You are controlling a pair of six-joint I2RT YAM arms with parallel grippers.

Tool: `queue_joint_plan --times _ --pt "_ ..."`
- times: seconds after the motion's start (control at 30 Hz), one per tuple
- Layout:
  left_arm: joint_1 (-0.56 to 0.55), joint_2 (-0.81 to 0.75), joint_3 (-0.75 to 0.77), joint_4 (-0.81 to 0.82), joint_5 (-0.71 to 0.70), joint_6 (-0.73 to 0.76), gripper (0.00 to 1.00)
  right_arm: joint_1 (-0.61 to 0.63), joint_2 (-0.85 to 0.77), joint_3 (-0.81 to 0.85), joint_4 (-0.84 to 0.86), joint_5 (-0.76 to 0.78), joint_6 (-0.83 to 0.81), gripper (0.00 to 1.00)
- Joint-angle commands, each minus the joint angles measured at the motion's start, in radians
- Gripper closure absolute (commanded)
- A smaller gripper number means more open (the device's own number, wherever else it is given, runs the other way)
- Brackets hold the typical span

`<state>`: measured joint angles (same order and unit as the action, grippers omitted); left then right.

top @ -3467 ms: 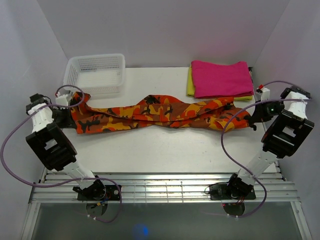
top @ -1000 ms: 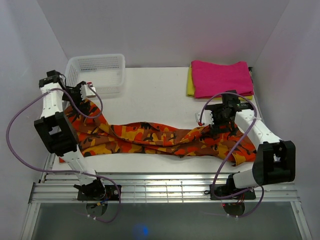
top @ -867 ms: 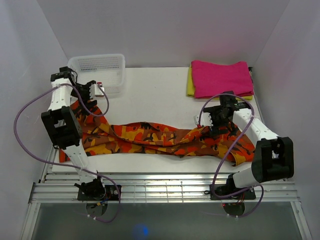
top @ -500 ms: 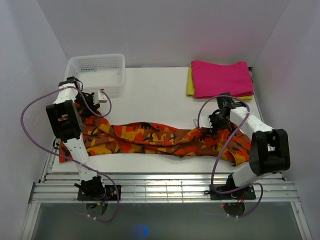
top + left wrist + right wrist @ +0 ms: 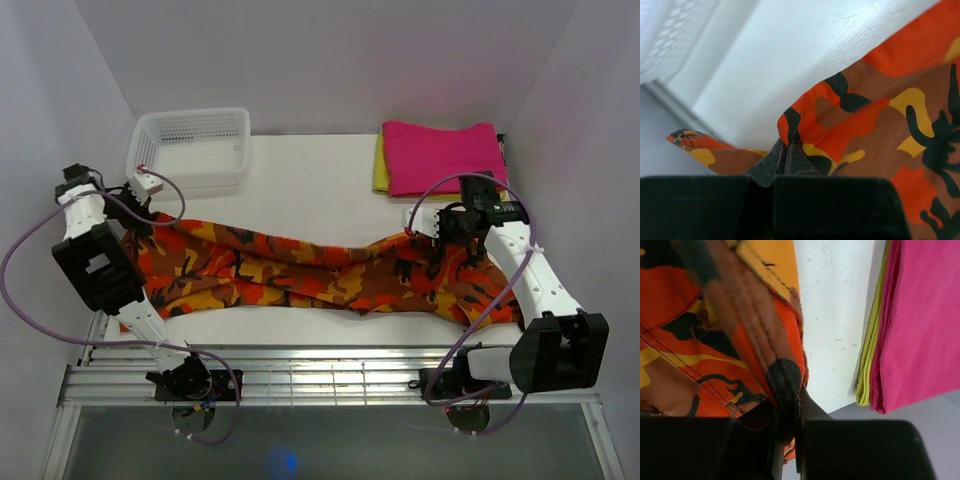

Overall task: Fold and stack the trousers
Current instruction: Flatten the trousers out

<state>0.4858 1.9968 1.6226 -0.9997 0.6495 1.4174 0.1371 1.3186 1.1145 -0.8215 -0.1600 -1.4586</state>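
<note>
Camouflage cloth in orange, red and black: the trousers (image 5: 300, 275) lie stretched across the near half of the surface (image 5: 300, 190), from 9 o'clock to 4 o'clock. My left arm rises from its base and bends out to 9 o'clock, where the left gripper (image 5: 785, 150) is pinched tight on a corner of the trousers' edge. My right arm reaches up the right side, wrist turned inward at 3 o'clock, and the right gripper (image 5: 789, 405) is clamped on a bunched seam. A pink cloth (image 5: 445, 155) lies on a yellow cloth (image 5: 381, 172) at 1 o'clock, and a white basket (image 5: 190, 145) sits at 11.
</note>
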Motion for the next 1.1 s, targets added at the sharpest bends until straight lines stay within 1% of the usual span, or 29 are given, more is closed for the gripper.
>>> queue_joint_plan --times 0.0,0.07,0.1,0.17,0.2,0.23,0.3,0.33,0.37,0.4,0.43,0.47,0.5,0.53,0.57,0.6,0.63,0.67,0.7,0.73,0.77,0.8,0.83,0.9,0.93,0.97,1.0,1.03,1.07 --pt "0.163 -0.232 -0.016 0.009 0.232 -0.034 1.0 -0.046 -0.093 -0.018 -0.011 -0.018 0.082 0.92" --pt "0.212 -0.276 -0.023 0.007 0.28 -0.05 1.0 -0.083 -0.11 0.01 -0.011 -0.045 0.15 0.92" --pt "0.247 -0.32 -0.024 0.013 0.339 -0.069 1.0 -0.115 -0.117 0.039 -0.013 -0.071 0.182 0.92" --pt "0.275 -0.401 -0.058 0.12 0.404 -0.191 1.0 -0.232 -0.121 0.103 -0.01 -0.128 0.214 0.92" --pt "0.258 -0.438 -0.104 0.244 0.432 -0.297 1.0 -0.263 -0.07 0.131 0.014 -0.113 0.231 0.92" --pt "0.234 -0.447 -0.115 0.353 0.397 -0.425 1.0 -0.283 -0.011 0.151 0.06 -0.101 0.266 0.92" --pt "0.145 -0.386 -0.104 0.461 0.276 -0.547 1.0 -0.291 0.143 0.206 0.131 -0.067 0.329 0.92" --pt "0.078 -0.344 -0.096 0.534 0.21 -0.616 1.0 -0.291 0.225 0.256 0.151 -0.064 0.389 0.92" --pt "0.03 -0.287 -0.078 0.564 0.143 -0.633 1.0 -0.291 0.317 0.319 0.154 -0.053 0.432 0.92" --pt "0.03 -0.286 -0.078 0.564 0.142 -0.646 1.0 -0.291 0.318 0.358 0.154 -0.053 0.432 0.92" --pt "0.007 -0.22 -0.055 0.594 0.072 -0.661 1.0 -0.291 0.412 0.396 0.154 -0.049 0.452 0.92" --pt "-0.031 -0.179 -0.037 0.605 0.04 -0.707 1.0 -0.291 0.465 0.437 0.145 -0.047 0.483 0.92" --pt "-0.045 -0.138 -0.014 0.607 0.015 -0.728 1.0 -0.286 0.508 0.52 0.119 -0.046 0.497 0.92" --pt "-0.059 -0.094 0.018 0.604 -0.011 -0.751 1.0 -0.284 0.589 0.556 0.114 -0.039 0.513 0.86" --pt "-0.076 -0.011 0.081 0.602 -0.074 -0.777 0.98 -0.283 0.625 0.591 0.108 -0.036 0.527 0.79" --pt "-0.079 0.023 0.114 0.602 -0.094 -0.832 0.75 -0.278 0.651 0.644 0.114 -0.011 0.564 0.72" --pt "-0.079 0.048 0.143 0.601 -0.112 -0.869 0.65 -0.277 0.691 0.674 0.108 -0.006 0.582 0.57" --pt "-0.078 0.072 0.187 0.601 -0.141 -0.902 0.56 -0.277 0.703 0.701 0.092 -0.006 0.598 0.47" --pt "-0.078 0.069 0.2 0.589 -0.137 -0.919 0.41 -0.278 0.706 0.725 0.078 0.0 0.625 0.34" --pt "-0.078 0.054 0.203 0.557 -0.128 -0.908 0.34 -0.28 0.691 0.741 0.053 0.01 0.629 0.15" --pt "-0.076 0.03 0.185 0.543 -0.117 -0.894 0.26 -0.281 0.671 0.739 0.035 0.01 0.626 0.12" --pt "-0.076 -0.031 0.166 0.524 -0.113 -0.879 0.19 -0.292 0.647 0.726 0.022 0.007 0.617 0.11" --pt "-0.075 -0.067 0.146 0.477 -0.116 -0.849 0.12 -0.303 0.583 0.685 0.009 -0.004 0.6 0.09" --pt "-0.059 -0.155 0.108 0.387 -0.11 -0.801 0.1 -0.339 0.515 0.651 -0.024 -0.016 0.581 0.08" --pt "-0.052 -0.18 0.1 0.274 -0.103 -0.752 0.1 -0.356 0.455 0.637 -0.05 -0.039 0.557 0.08" --pt "-0.029 -0.203 0.089 0.206 -0.087 -0.718 0.1 -0.373 0.427 0.613 -0.114 -0.05 0.541 0.08" --pt "-0.017 -0.242 0.068 0.118 -0.023 -0.663 0.1 -0.411 0.385 0.602 -0.151 -0.07 0.526 0.08" --pt "-0.003 -0.263 0.048 0.037 -0.001 -0.597 0.1 -0.436 0.369 0.587 -0.186 -0.081 0.509 0.08" --pt "0.019 -0.289 0.016 -0.084 0.005 -0.477 0.1 -0.456 0.354 0.555 -0.259 -0.088 0.468 0.08"
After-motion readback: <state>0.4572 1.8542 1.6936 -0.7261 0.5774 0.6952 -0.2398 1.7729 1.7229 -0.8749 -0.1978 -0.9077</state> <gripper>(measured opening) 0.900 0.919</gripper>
